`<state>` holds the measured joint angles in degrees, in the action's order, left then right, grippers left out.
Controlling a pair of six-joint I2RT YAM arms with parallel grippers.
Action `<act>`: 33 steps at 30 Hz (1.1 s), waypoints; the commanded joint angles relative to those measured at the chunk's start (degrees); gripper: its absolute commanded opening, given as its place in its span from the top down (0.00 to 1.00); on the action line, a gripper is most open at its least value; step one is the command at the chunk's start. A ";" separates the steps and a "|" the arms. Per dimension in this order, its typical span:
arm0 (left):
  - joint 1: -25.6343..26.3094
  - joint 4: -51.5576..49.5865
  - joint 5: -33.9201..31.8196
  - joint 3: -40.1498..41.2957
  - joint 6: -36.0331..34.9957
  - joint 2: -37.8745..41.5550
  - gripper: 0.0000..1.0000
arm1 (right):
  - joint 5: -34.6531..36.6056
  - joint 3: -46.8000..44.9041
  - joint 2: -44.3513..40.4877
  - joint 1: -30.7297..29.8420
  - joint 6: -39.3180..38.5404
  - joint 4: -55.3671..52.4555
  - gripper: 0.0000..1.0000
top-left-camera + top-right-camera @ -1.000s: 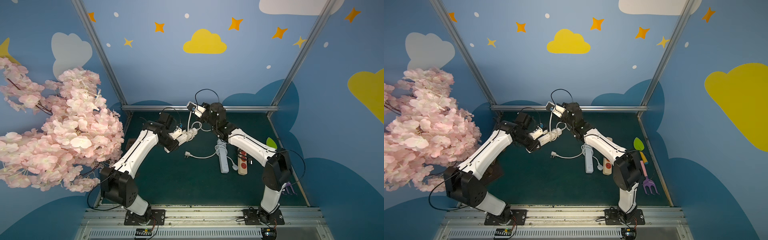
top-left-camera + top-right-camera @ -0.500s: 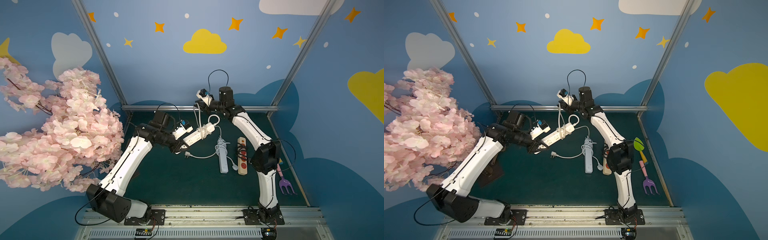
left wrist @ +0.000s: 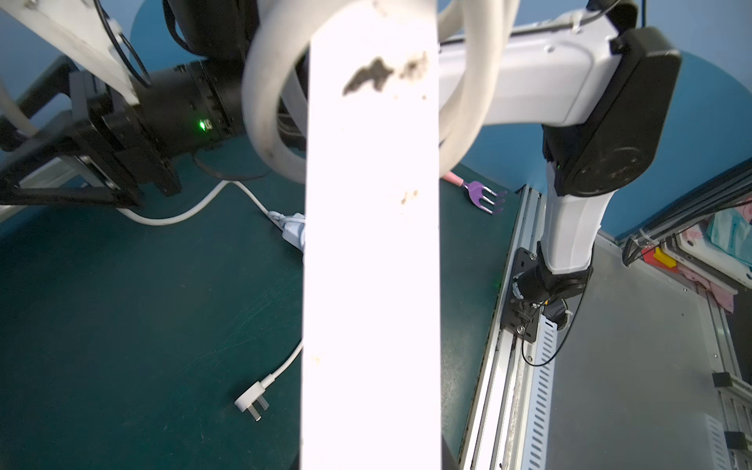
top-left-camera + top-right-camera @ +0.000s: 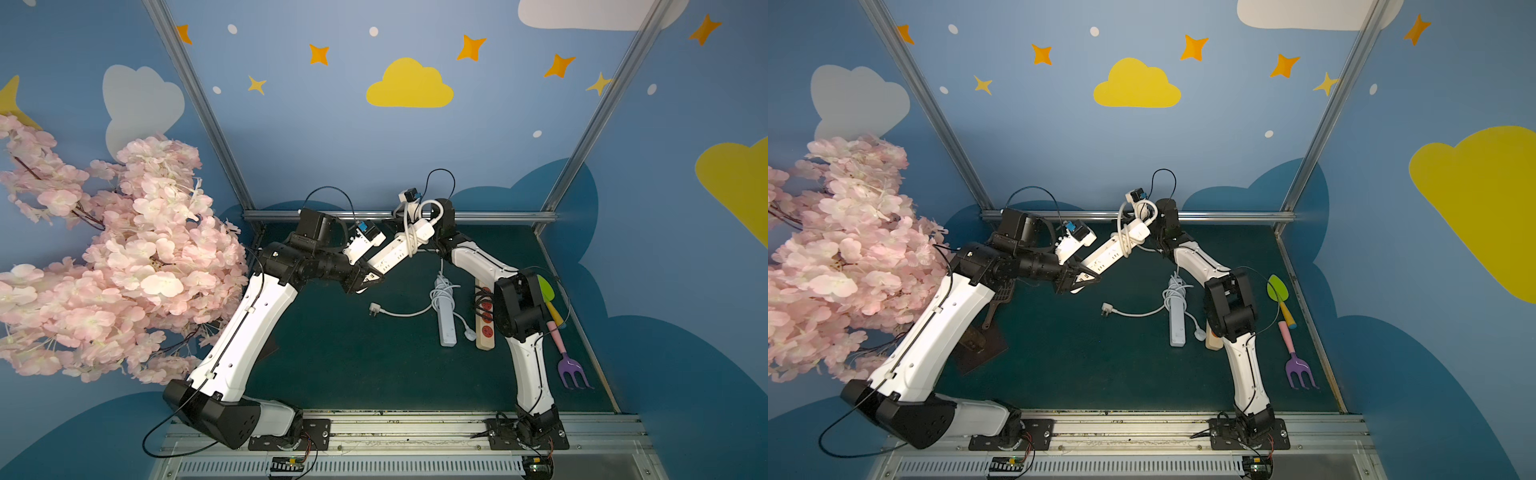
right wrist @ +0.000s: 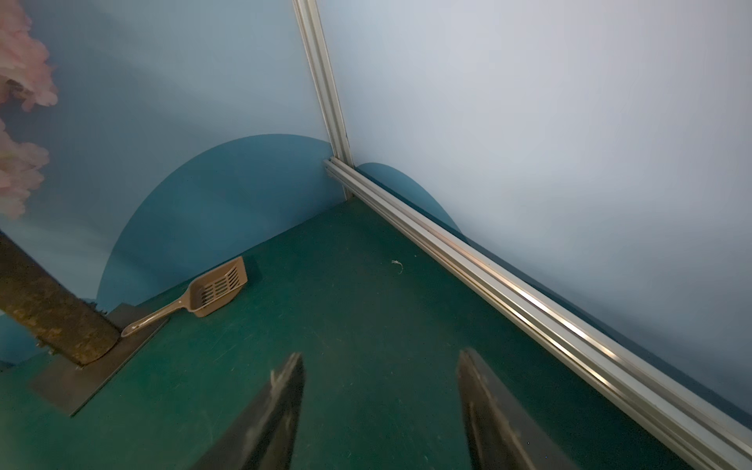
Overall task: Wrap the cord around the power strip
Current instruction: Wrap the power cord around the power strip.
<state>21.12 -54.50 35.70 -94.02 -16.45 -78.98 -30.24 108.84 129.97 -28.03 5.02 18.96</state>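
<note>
The left hand [image 4: 368, 277] is pressed together on the near end of the strip [image 4: 395, 253] and holds it off the table [image 4: 353, 365], tilted, with the far end higher. This is probably so that the cord [image 4: 411, 241] can pass all around the body without touching the table. The cord makes a few loose loops around the far half of the strip, and one loop stands up beyond the far end.

The right hand [image 5: 382, 358] is just behind that far end. In its own wrist view its fingers [image 5: 280, 407] are spread and nothing is between them, so it holds no cord. It is probably placed there to take the cord for the next turn.

Below the strip, a length of cord seems to hang down to the table and end at a plug [image 4: 375, 309], so part of it is likely not wrapped yet. Where it passes a blue strip [image 4: 446, 328] lying under the far end, it is hard to say which cord belongs to which.

In both top views the right hand is mostly covered by the strip and the loops. In the left wrist view the strip [image 3: 372, 264] is so bright that no sockets show, and the left fingers are not visible there. The right fingers are blurred.
</note>
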 commanded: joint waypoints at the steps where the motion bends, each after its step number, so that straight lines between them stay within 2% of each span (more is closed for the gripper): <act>1: 0.03 7.42 1.87 -3.97 3.65 3.13 0.97 | 7.28 -0.61 2.51 -0.61 2.51 5.09 0.38; 4: -1.11 10.39 0.54 -4.47 7.11 3.24 0.97 | 10.72 1.48 5.73 -1.38 2.37 4.23 0.41; 6: -3.06 14.40 0.47 -3.40 10.85 3.13 0.97 | 10.59 3.13 7.65 -2.46 2.38 2.79 0.50; 11: -10.20 27.74 0.41 1.34 20.76 2.90 0.97 | 11.64 4.21 9.14 -8.51 -0.90 -1.00 0.83; 13: -12.34 33.31 0.90 3.24 23.54 2.72 0.97 | 11.12 5.60 9.77 -10.82 -3.44 -4.15 0.91; 16: -15.42 35.59 -0.12 2.11 24.41 0.90 0.97 | 10.77 6.31 10.14 -13.70 -7.08 -8.52 0.99; 19: -18.97 33.02 -4.44 -0.69 21.90 -1.19 0.97 | 12.52 2.07 7.97 -15.16 -9.74 -10.49 1.00; 23: -23.01 28.78 -8.26 -3.60 18.49 -2.58 0.97 | 17.84 -10.85 0.70 -14.73 -10.36 -6.92 1.00; 26: -25.46 28.91 -9.75 -4.46 19.07 -2.82 0.97 | 20.09 -19.93 -5.17 -14.51 -10.97 -4.00 1.00; 29: -27.01 30.19 -10.88 -4.89 20.71 -3.33 0.97 | 22.16 -25.59 -8.36 -14.49 -12.26 -3.23 1.00; 33: -27.01 27.07 -13.50 -5.94 18.42 -4.75 0.97 | 27.79 -28.75 -11.49 -14.17 -15.10 -4.12 1.00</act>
<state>-5.19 -31.29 25.23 -96.55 4.10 -83.92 -8.38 81.97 120.75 -42.39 -7.40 15.35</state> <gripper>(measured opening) 0.273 0.073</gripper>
